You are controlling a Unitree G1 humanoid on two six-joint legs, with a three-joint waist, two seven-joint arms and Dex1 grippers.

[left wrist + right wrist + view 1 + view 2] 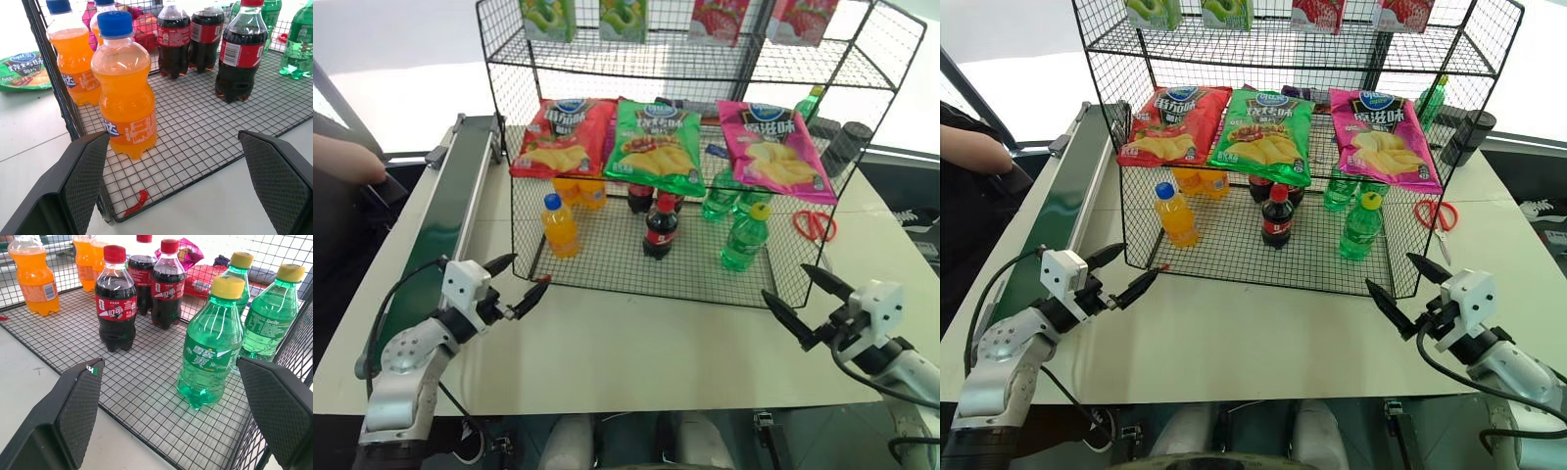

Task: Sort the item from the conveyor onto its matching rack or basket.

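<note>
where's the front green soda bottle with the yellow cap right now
The green soda bottle stands upright on the rack's bottom tier, on the robot's right side, right of the front cola bottle and in front of two more green bottles.

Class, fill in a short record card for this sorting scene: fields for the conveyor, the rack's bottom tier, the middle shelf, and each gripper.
conveyor: belt along the table's left edge, no bottle seen on it
rack bottom tier: orange bottles left, cola middle, green bottles right; front green bottle upright
middle shelf: three chip bags, red, green, pink
left gripper: open, holding nothing
right gripper: open, holding nothing
</note>
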